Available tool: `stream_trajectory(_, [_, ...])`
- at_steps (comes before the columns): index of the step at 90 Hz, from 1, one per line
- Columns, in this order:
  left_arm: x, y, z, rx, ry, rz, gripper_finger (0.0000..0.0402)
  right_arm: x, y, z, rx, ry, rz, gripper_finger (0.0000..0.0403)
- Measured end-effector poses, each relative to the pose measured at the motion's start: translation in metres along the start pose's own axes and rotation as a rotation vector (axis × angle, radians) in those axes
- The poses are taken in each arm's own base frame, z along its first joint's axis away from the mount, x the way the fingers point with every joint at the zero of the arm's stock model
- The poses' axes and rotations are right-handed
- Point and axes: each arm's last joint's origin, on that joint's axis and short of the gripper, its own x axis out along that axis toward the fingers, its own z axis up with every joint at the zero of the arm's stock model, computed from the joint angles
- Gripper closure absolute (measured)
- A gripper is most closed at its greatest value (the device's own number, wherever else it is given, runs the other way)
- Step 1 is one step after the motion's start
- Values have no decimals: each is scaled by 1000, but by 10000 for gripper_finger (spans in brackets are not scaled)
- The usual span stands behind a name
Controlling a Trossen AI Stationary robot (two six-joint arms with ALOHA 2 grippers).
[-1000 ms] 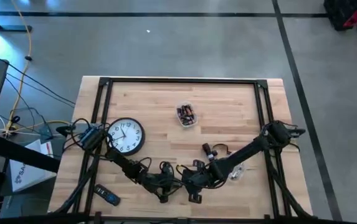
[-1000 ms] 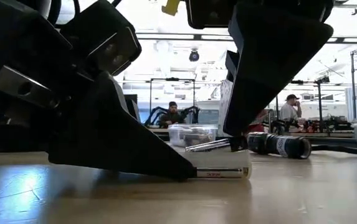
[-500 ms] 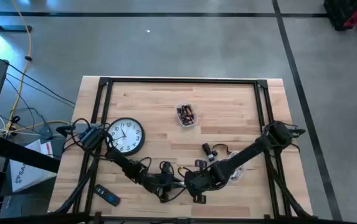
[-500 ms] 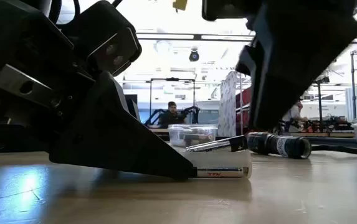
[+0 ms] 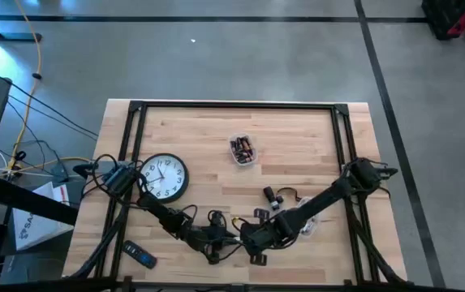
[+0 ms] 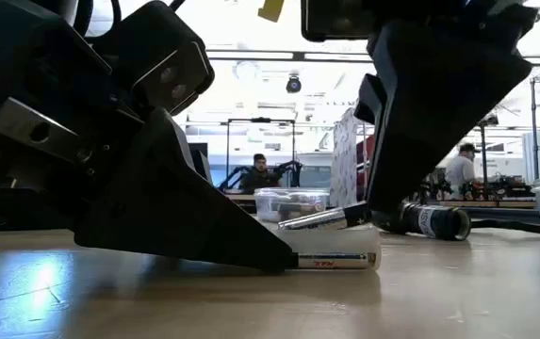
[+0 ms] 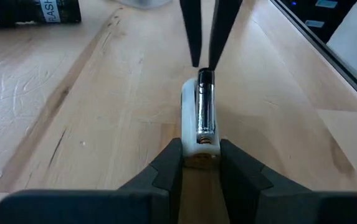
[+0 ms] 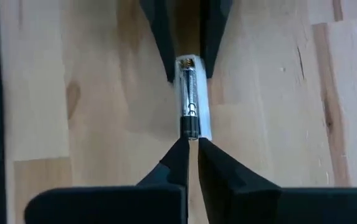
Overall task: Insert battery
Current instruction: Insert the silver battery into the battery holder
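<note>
Left gripper (image 7: pixel 200 163) clamps white battery holder (image 7: pixel 198 127) at table's front edge; right gripper (image 8: pixel 192 154), nearly closed, pushes on end of battery (image 8: pixel 187 102) (tilted). Risk: battery pops out w/ off-axis push.

Battery (image 7: pixel 204 109): glossy metal. Holder (image 7: pixel 193 134): smooth white plastic. Table (image 7: pixel 103 118): matt, scratched wood. Fingers (image 7: pixel 166 165): matt black.

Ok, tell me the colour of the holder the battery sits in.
White; the holder shows best in the left wrist view, with the silver battery in it.
</note>
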Motion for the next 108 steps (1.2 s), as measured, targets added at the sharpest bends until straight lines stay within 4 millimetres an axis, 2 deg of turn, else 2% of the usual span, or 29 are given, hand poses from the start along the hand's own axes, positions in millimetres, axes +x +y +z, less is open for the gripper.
stream_trajectory(19, [0, 0, 0, 1, 0, 0, 337, 3, 0, 0, -6, -2, 1, 403])
stream_trajectory(40, [0, 0, 0, 1, 0, 0, 337, 17, 2, -2, -6, 3, 16, 403])
stream_trajectory(72, [0, 0, 0, 1, 0, -1, 337, 18, 1, -2, -15, 1, 12, 403])
stream_trajectory(93, [0, 0, 0, -1, 0, -1, 337, 7, 4, 7, -58, 39, -15, 403])
stream_trajectory(108, [0, 0, 0, -1, 0, -1, 337, 1, 11, 20, -105, -57, -14, 403])
